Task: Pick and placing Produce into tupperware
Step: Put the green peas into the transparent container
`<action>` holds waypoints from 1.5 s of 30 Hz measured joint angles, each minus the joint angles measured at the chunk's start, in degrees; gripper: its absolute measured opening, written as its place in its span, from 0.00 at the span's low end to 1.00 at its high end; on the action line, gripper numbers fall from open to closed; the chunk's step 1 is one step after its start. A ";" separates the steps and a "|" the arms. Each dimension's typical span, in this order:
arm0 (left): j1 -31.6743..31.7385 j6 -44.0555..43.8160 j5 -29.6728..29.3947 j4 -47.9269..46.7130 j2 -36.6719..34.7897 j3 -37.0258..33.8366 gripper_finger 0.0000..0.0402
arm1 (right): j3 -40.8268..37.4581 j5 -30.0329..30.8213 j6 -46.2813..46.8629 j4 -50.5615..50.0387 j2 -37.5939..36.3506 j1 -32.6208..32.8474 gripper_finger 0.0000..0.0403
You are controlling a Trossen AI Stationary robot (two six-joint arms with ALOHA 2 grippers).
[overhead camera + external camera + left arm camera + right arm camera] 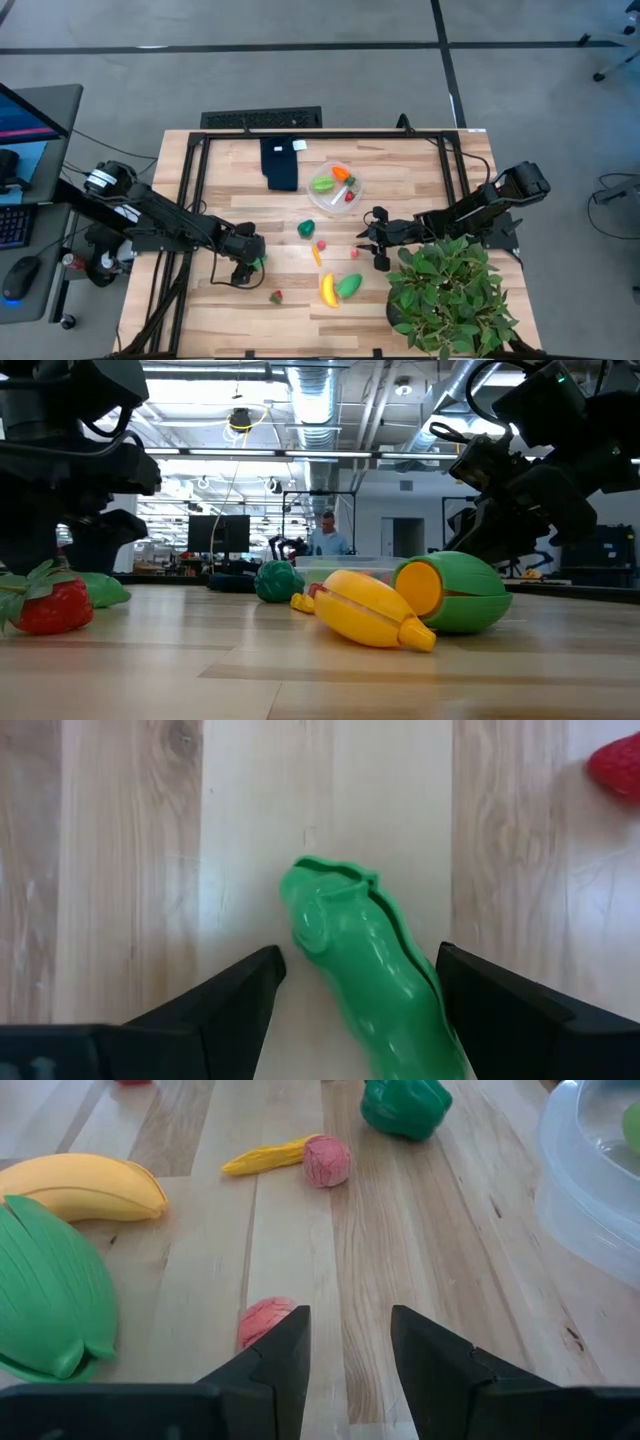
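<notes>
**Currently: two grasps pending, each with its own risk**

Left gripper (pixel 355 1010) stands with its jaws wide, straddling a green pod-shaped piece (pixel 365 975) near the bench's left front area; the piece lies slanted between the fingers, not centred. If the jaws close as they stand, one finger would likely meet the piece first and roll or skid it aside on the smooth wood. Right gripper (pixel 348 1355) holds nothing, its jaws narrow, just beside a small pink piece (pixel 263 1320), which sits off to one side rather than between the fingers; descending so would likely nudge it away. The tupperware (pixel 335 190) sits towards the bench's rear centre, already holding a few pieces. Banana (pixel 327 290), a half-cut green fruit (pixel 349 286), carrot (pixel 316 256) and strawberry (pixel 276 296) lie loose towards the front edge, where a swept piece could roll off.
</notes>
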 joint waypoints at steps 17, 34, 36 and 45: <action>0.04 -0.04 -0.50 0.09 -0.02 0.02 0.63 | 0.00 0.00 -0.02 0.02 0.00 0.00 0.33; 0.11 -0.24 -0.66 1.39 -0.04 0.02 0.51 | 0.00 0.00 -0.02 0.02 0.00 0.00 0.33; 0.11 -0.26 -0.54 1.55 -0.05 0.02 0.51 | 0.00 0.00 -0.02 0.01 0.00 0.00 0.33; 0.09 3.45 -0.44 -2.09 0.11 7.25 0.51 | 0.00 0.00 -0.02 0.02 0.00 0.00 0.33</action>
